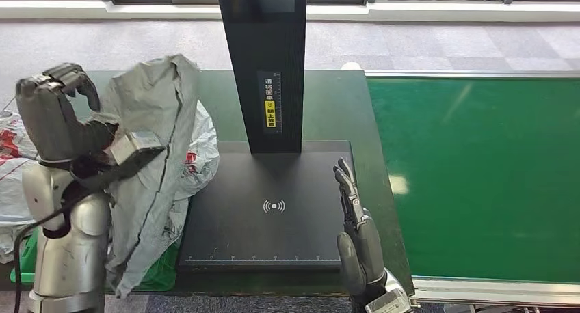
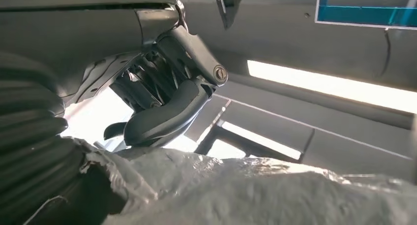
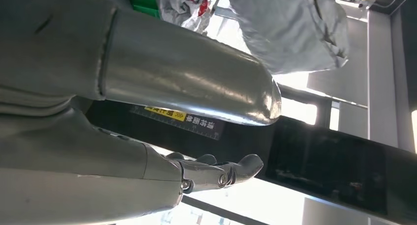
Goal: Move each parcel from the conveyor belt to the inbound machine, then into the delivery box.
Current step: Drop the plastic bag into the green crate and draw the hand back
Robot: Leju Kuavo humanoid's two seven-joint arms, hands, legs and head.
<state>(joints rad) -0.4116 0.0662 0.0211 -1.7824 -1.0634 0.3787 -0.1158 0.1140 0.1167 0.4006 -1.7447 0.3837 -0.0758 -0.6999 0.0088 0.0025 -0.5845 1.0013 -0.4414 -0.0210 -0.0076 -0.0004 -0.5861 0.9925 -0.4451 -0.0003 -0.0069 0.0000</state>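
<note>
While left robot hand (image 1: 58, 115) grips grey parcel (image 1: 154, 156), right robot hand (image 1: 356, 224) spread, dark table (image 1: 335, 108), grey carpet (image 1: 424, 50)

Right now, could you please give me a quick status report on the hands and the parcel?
Left robot hand raised, gripping grey parcel bag left of scanner platform. Right robot hand open at platform's right edge. Conveyor belt bare.

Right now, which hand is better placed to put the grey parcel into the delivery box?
The left hand. It already holds the grey parcel raised at the left of the inbound machine, above the other bagged parcels. The right hand is open and holds nothing, on the machine's far side.
</note>
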